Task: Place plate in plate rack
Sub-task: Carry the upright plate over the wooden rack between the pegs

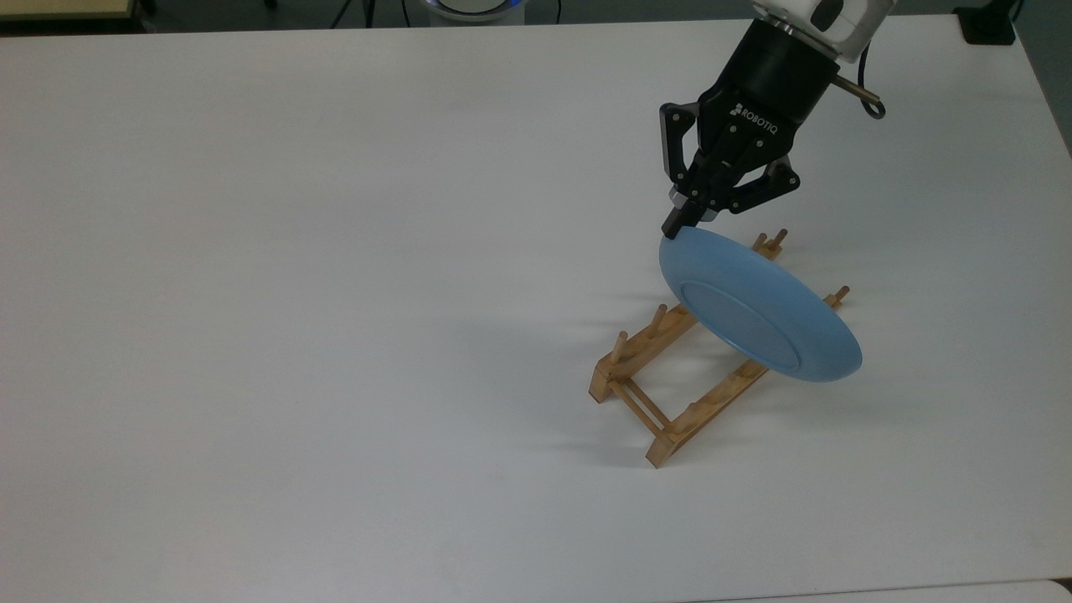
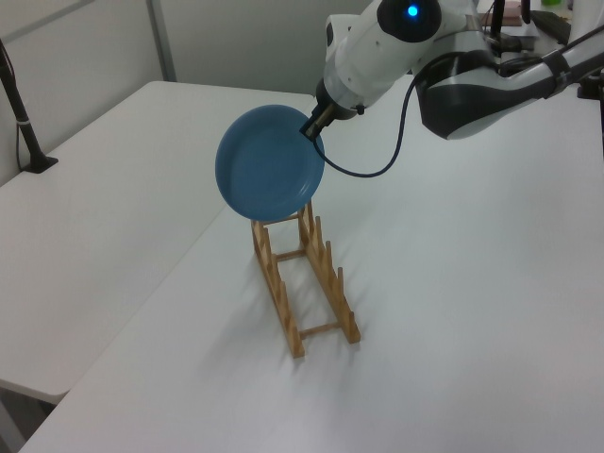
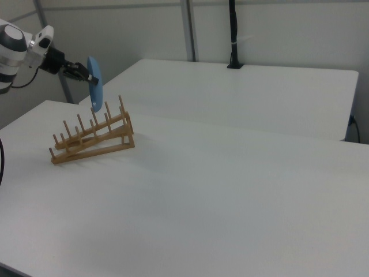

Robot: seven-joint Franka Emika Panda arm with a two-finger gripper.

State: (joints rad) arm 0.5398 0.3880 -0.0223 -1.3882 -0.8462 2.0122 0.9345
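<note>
Top view: gripper (image 1: pixel 680 219) clamped on plate (image 1: pixel 758 308) rim, plate near-upright above plate rack (image 1: pixel 670 394) far end — mid-placement. Next, you needed rim aligned between pegs — lower gently.

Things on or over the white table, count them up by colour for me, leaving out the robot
Blue: 1, the plate, held by the tool
Light-brown wood: 1, the plate rack
Total: 2
</note>
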